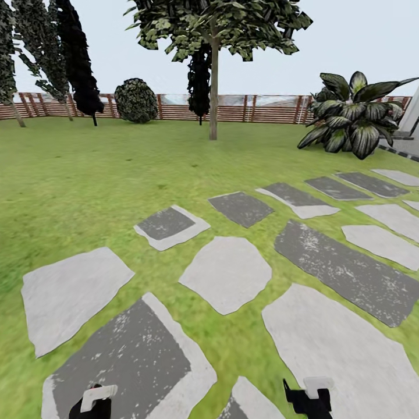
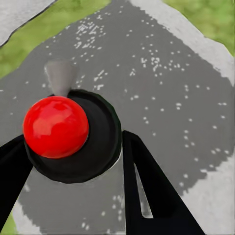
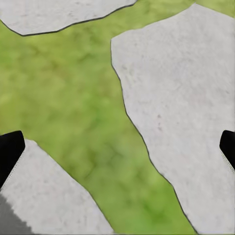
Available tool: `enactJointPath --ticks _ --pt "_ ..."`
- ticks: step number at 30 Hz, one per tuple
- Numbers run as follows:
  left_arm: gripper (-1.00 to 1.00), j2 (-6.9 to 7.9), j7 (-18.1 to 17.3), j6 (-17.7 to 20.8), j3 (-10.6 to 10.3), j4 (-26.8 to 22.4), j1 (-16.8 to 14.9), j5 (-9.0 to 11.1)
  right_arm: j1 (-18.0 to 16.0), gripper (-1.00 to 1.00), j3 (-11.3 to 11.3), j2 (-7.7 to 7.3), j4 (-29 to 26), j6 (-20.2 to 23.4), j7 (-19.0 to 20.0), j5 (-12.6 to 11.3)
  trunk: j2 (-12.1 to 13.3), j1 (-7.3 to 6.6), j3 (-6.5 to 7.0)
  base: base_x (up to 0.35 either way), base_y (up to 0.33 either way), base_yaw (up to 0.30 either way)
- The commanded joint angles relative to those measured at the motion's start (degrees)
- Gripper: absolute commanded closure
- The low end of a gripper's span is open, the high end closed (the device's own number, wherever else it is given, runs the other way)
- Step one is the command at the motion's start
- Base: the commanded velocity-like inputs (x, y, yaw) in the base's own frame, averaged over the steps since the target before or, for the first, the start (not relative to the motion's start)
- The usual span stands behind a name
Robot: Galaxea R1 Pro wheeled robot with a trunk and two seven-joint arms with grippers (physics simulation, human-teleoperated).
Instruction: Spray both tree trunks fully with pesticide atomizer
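Note:
The pesticide atomizer (image 2: 73, 132), a black round body with a glossy red ball on top and a grey nozzle, sits between the black fingers (image 2: 152, 196) of my left gripper (image 2: 73, 164), which is shut on it above a dark stepping stone. My left gripper (image 1: 93, 405) and right gripper (image 1: 308, 398) show at the bottom edge of the head view. The right gripper (image 3: 117, 152) hangs open over grass and pale stones, holding nothing. One tree (image 1: 213, 23) with a broad light-green crown stands far ahead on the lawn, and its bare trunk (image 1: 213, 99) is well out of reach.
Grey and pale stepping stones (image 1: 227, 273) cross the lawn (image 1: 87, 174) from near me to the right. A large-leafed plant (image 1: 352, 113) stands at the right. Dark narrow trees (image 1: 78, 58) and a round bush (image 1: 136, 100) line the slatted fence (image 1: 262, 109) at the back.

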Motion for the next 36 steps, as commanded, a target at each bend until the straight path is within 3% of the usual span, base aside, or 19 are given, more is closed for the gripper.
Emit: enactJointPath --ticks 1,36 --pt "1.0 0.01 0.0 -0.2 -0.1 0.0 0.0 0.4 0.0 -1.0 0.0 -0.01 0.0 -0.1 -0.2 0.3 0.0 0.03 -0.05 0.339 0.0 0.0" --pt "1.0 0.01 0.0 -0.2 -0.1 0.0 0.0 0.4 0.0 -1.0 0.0 -0.01 0.0 -0.1 0.0 0.4 0.0 0.03 -0.05 0.339 0.0 0.0"
